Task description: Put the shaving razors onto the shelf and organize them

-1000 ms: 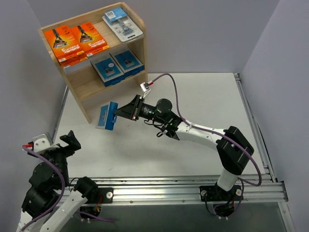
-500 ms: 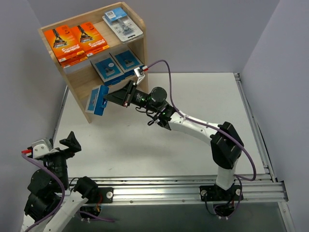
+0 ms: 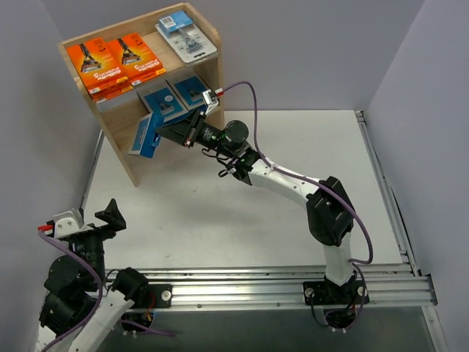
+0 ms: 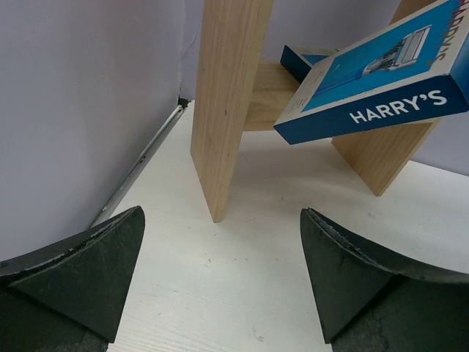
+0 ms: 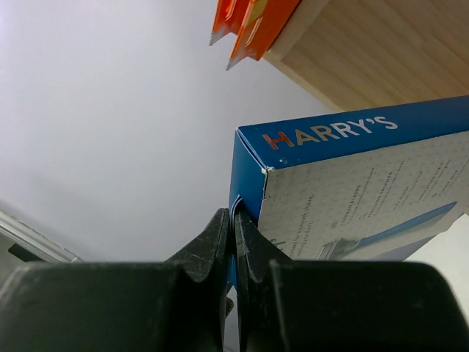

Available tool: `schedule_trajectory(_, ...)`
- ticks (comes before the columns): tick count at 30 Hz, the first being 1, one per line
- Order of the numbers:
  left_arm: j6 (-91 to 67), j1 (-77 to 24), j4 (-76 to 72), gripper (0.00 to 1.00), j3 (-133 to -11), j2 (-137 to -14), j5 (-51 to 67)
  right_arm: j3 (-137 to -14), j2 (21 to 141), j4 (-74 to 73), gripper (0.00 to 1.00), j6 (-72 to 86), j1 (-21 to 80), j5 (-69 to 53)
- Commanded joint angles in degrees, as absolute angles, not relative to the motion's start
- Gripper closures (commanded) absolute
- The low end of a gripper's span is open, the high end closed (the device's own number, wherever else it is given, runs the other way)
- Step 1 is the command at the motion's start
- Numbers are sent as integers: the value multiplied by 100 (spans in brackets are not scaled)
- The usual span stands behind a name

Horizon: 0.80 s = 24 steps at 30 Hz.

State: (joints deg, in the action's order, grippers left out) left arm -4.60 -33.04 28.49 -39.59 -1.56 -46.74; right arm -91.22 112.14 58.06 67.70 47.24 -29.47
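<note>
The shelf [image 3: 122, 132] stands at the table's far left. Two stacks of orange razor boxes [image 3: 113, 62] and a clear blister pack [image 3: 187, 37] lie on its top. Two grey-and-blue boxes [image 3: 176, 99] lie on the lower tier. My right gripper [image 3: 161, 131] is shut on the end flap of another blue razor box [image 3: 145, 135], held tilted in the air at the lower tier's front left opening. In the right wrist view the fingertips [image 5: 233, 220] pinch that box [image 5: 352, 176]. My left gripper [image 3: 95, 220] is open and holds nothing at the near left corner; its view shows the held box [image 4: 374, 81] overhead.
A metal rail [image 3: 293, 287] runs along the near edge and another along the right side [image 3: 381, 176]. Grey walls close in on the left, back and right. The shelf's side panel [image 4: 227, 95] stands just ahead of my left gripper [image 4: 220, 271].
My right arm has carried the blue razor box up and left, from above the table to the front of the shelf's lower tier. The left arm has shifted slightly.
</note>
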Motion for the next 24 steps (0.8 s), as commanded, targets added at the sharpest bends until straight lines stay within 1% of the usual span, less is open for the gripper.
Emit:
schedule_trajectory(1, -325, -3226, 2549, 4, -3920, -106, -4448, -9606, 11232, 6442, 100, 6847, 4676, -2997)
schedule_trajectory(8, -229, -3147, 2523, 4, -3876, -35, -4140, -9966, 11530, 6530, 100, 6917, 4614, -2953)
schedule_trajectory(17, -202, -3111, 2505, 5, -3841, -35, -4025, -10450, 11847, 6618, 100, 7040, 4606, -2962)
schedule_trajectory(24, -193, -3094, 2496, 5, -3823, 123, -3955, -10714, 12058, 6363, 100, 6786, 4614, -2804)
